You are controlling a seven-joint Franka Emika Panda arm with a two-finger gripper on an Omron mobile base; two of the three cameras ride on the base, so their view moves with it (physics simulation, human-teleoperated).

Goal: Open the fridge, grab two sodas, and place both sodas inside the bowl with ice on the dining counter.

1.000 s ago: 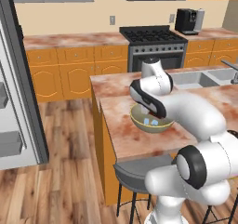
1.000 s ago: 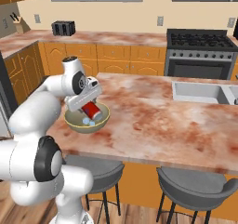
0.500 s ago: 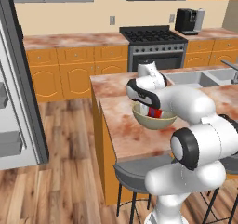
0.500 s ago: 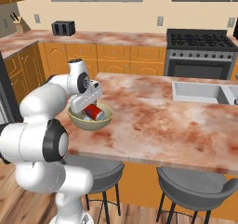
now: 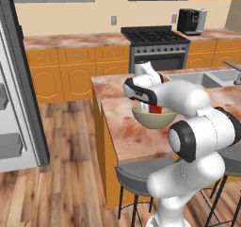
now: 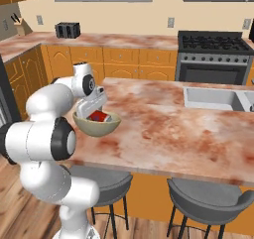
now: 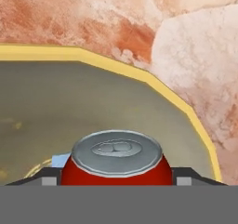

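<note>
The gripper (image 6: 97, 113) hangs over the bowl (image 6: 97, 126), which sits near the edge of the reddish marbled surface (image 6: 163, 129) of the island, at the end closest to the wooden floor (image 5: 61, 141). In the hand view, the red can (image 7: 116, 160) with its silvery top lies tipped over between the two dark fingertips (image 7: 46, 180), one tip at each side of it and right against its body. The jaws stand fairly wide, about the width of the can; the pictures do not settle whether they are pressing on it or only flanking it. The can is inside the bowl, low against the olive inner wall (image 7: 93, 97), and a pale bluish ice cube (image 7: 60, 161) shows just beside it. In the left base view, the can (image 5: 156, 109) shows as a red patch above the bowl's rim (image 5: 153, 118), under the hand. The grey fridge (image 5: 14, 80) stands at the far left, its door open, well apart from the island.
</note>
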